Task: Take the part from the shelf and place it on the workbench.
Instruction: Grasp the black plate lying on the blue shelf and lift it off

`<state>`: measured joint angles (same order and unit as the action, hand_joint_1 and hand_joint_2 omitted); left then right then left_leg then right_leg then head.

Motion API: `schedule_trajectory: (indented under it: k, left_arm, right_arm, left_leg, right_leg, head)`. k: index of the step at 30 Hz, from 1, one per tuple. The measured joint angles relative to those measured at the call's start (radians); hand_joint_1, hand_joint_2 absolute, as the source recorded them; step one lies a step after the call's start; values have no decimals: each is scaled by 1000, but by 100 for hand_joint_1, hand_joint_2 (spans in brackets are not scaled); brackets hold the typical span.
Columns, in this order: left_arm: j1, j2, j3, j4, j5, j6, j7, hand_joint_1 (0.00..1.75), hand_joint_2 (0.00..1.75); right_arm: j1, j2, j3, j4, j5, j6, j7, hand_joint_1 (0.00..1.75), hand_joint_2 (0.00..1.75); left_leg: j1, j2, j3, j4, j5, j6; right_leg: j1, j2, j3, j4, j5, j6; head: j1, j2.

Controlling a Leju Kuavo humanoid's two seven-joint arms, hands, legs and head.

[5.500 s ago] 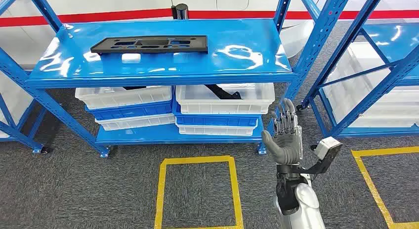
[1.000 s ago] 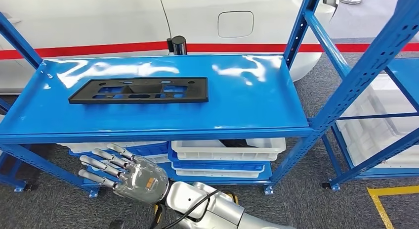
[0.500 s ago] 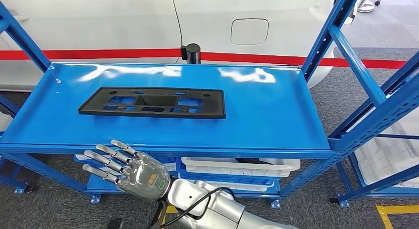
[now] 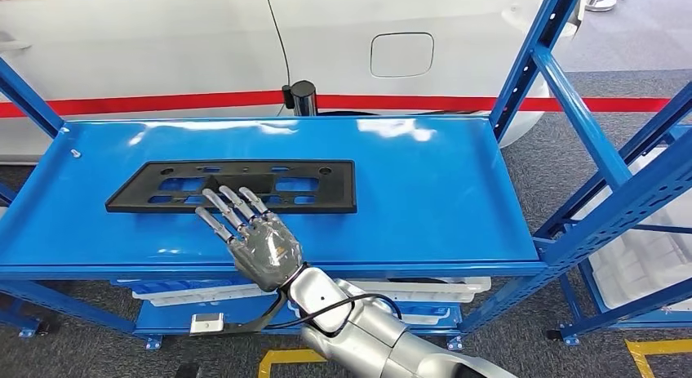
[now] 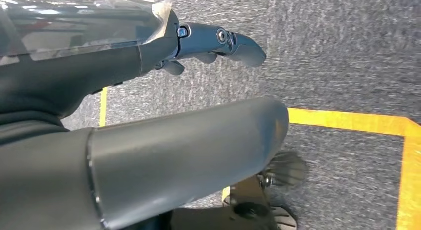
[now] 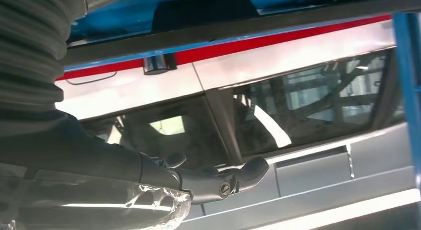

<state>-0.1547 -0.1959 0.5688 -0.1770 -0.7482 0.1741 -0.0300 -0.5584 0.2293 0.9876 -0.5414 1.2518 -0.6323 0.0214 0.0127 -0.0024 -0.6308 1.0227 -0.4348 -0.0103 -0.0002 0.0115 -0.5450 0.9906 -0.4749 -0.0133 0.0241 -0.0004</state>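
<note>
A flat black part [image 4: 336,186] with several cut-outs lies on the top level of the blue shelf [image 4: 424,190], toward its left side. My right hand [image 4: 257,239] is raised over the shelf's front edge, fingers [image 4: 222,206] spread and empty, their tips over the near edge of the part. I cannot tell whether they touch it. In the right wrist view the right hand [image 6: 149,185] is open with a car's side beyond it. My left hand [image 5: 149,61] hangs over the grey floor, fingers extended, holding nothing.
A white car behind a red barrier belt stands close behind the shelf, with a black post [image 4: 303,96] at the shelf's back edge. Blue uprights [image 4: 538,60] rise on the right, beside a second rack [image 4: 645,166]. White bins [image 4: 432,290] sit below. Yellow floor tape [image 4: 281,360] lies near.
The camera has shifted closer to the shelf. My right hand has moved from in front of the shelf's front edge to above it, with its fingertips now over the part's near edge.
</note>
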Motion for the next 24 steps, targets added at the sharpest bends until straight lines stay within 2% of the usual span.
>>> schedule_trajectory:
  k: [1,2,4,5,10,14,18,24]
  left_arm:
    - [0,0,0,0,-2,1,-1,0,0]
    - [0,0,0,0,-3,1,-1,0,0]
    - [2,-1,1,0,-4,2,-2,0,0]
    - [2,-1,2,0,-5,3,-2,0,0]
    - [2,-1,5,0,-6,9,-3,0,0]
    - [2,-1,7,0,-10,10,-2,0,0]
    - [2,-1,9,0,-18,12,-2,0,0]
    - [2,-1,10,0,-23,14,-2,0,0]
  right_arm:
    - [-2,0,-7,8,2,5,7,0,175]
    - [-3,-1,-12,16,3,9,12,0,175]
    - [-4,-2,-21,30,4,14,17,0,175]
    - [-4,-3,-25,37,4,14,18,0,175]
    - [-5,-4,-43,63,6,32,36,0,175]
    - [-5,-8,-51,83,22,50,66,0,175]
    - [-15,-12,-74,104,32,59,106,0,175]
    - [-27,-18,-117,131,14,46,118,0,175]
  left_leg:
    - [-2,0,11,-24,7,5]
    - [-4,0,15,-27,3,5]
    - [-5,-2,19,-30,14,4]
    - [-7,-2,19,-29,13,3]
    - [-13,-3,19,-28,9,12]
    - [-15,-3,19,-28,8,15]
    - [-15,-3,20,-27,7,16]
    - [-12,-3,21,-27,7,16]
  right_leg:
    - [4,0,-1,2,-4,3]
    - [8,-1,-3,3,-8,2]
    - [10,-3,-3,5,-13,-1]
    - [9,-3,-2,4,-13,-3]
    - [3,-4,2,-2,-12,0]
    - [0,-4,2,-4,-13,14]
    - [0,-4,2,-4,-13,14]
    - [2,-4,4,-4,-13,14]
  head:
    - [0,0]
    - [1,0]
    - [1,0]
    - [1,0]
    - [1,0]
    - [1,0]
    - [1,0]
    - [1,0]
